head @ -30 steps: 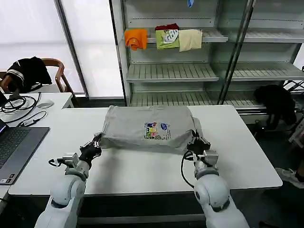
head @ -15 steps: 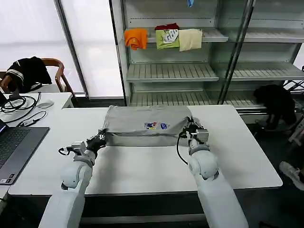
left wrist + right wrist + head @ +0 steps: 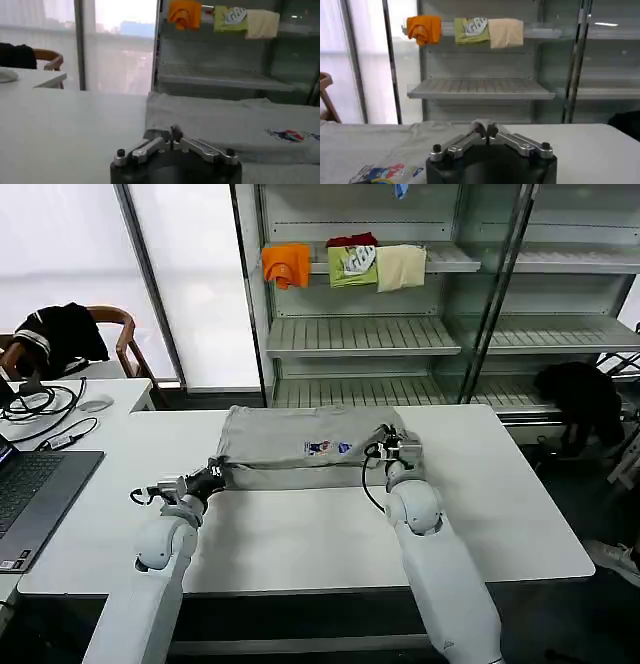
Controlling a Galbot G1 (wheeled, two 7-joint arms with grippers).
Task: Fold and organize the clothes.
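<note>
We've got the light grey T-shirt (image 3: 305, 449) lying on the white table (image 3: 300, 534), over toward the table's far edge, folded into a wide band with the small multicoloured chest print (image 3: 327, 448) facing up near the middle.

Our left gripper (image 3: 212, 476) sits at the shirt's near-left corner, roughly 8 o'clock from the print. In the left wrist view the gripper (image 3: 172, 134) has its fingers drawn together to a point with grey fabric right at the tips, so we read it as pinched on the shirt's edge. The shirt (image 3: 225, 122) spreads out beyond it there, with the print (image 3: 285, 134) off to one side.

Our right gripper (image 3: 393, 446) is at the shirt's right end, about 3 o'clock from the print, sitting over the fabric. In the right wrist view its fingers (image 3: 479, 129) meet at the tip with a small fold of light cloth between them, so it looks clamped on the shirt too. The shirt (image 3: 385, 145) and a bit of the print (image 3: 385, 174) show beside it.

Behind the table, at 12 o'clock, there's a metal shelf unit (image 3: 400, 334) with orange (image 3: 287, 264), green (image 3: 352, 264) and cream (image 3: 401, 267) folded garments on its upper shelf. A laptop (image 3: 30, 489) sits at 9 o'clock on the side desk.
</note>
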